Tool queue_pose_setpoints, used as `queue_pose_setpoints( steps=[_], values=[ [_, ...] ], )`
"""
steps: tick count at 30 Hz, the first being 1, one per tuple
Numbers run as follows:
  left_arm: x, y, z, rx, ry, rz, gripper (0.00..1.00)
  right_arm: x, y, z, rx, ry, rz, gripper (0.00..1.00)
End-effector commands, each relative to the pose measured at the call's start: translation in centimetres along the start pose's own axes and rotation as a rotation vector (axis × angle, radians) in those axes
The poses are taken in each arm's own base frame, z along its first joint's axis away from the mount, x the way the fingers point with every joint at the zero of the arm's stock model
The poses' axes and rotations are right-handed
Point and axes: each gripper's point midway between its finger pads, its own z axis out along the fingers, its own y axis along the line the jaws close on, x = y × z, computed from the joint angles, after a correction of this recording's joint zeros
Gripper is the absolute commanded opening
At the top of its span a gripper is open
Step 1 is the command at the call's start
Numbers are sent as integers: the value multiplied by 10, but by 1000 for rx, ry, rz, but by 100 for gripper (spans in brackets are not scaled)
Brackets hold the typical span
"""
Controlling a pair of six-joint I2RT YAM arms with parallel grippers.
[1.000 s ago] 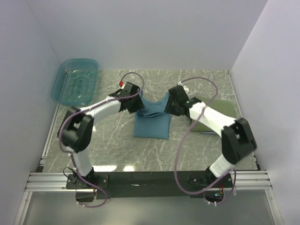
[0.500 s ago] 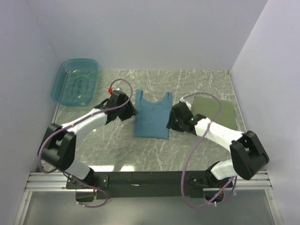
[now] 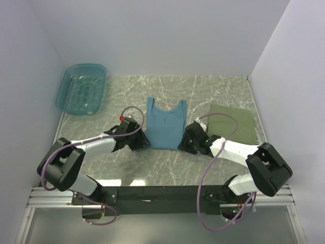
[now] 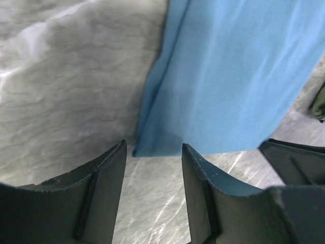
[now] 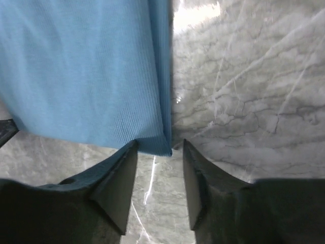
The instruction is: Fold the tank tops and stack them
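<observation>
The left claw (image 4: 154, 151) and right claw (image 5: 158, 146), both released, straddle the near hem corners of the teal tank top (image 3: 165, 124), lying lengthwise away from them on the counter (image 3: 223, 91).

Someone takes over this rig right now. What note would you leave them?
Left gripper: open, at the near left hem corner of the plain teal-blue tank top, gripping nothing.
Right gripper: open, at the near right hem corner, gripping nothing.
The teal-blue top lies spread flat in the middle, straps away from the arms. The olive green tank top lies as a folded rectangle to its right.
Done: the olive one looks folded.
Left: fold the teal-blue one and stack it on the olive; nothing is stacked yet.
</observation>
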Motion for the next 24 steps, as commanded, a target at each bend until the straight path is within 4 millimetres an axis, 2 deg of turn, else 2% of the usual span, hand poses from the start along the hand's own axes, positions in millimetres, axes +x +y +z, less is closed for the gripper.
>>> queue_pose_setpoints(
  steps=[1, 5, 9, 12, 13, 15, 16, 18, 20, 21, 22, 24],
  values=[
    [-4, -10, 3, 30, -27, -11, 53, 4, 6, 5, -28, -8, 41, 47],
    [-2, 4, 9, -31, -30, -30, 48, 8, -1, 8, -3, -4, 45, 42],
    [5, 10, 17, -75, -10, -15, 36, 10, -7, 12, 24, -4, 40, 36],
    [10, 14, 23, -92, -2, -9, 26, 8, -7, 14, 35, -11, 27, 28],
    [9, 14, 23, -94, -5, -7, 24, 7, -8, 14, 41, -12, 25, 18],
    [9, 13, 23, -91, -4, 2, 16, 4, -6, 12, 41, -24, 11, 8],
    [9, 11, 21, -87, -5, 8, 13, 5, -7, 10, 50, -21, 7, 0],
    [10, 11, 17, -94, -4, 17, 1, 3, 0, 2, 30, -34, -18, 0],
    [11, 6, 9, -85, -9, 29, 1, 6, -1, -8, 45, -41, -48, 0],
    [17, 3, 5, -77, -1, 44, 1, 10, 7, -17, 19, -45, -71, 0],
    [23, 3, -4, -72, 6, 46, 1, 14, 3, -21, 32, -42, -80, 0],
    [35, 0, -13, -67, 6, 70, 1, 29, 12, -35, -16, -32, -106, 0]
  ],
)
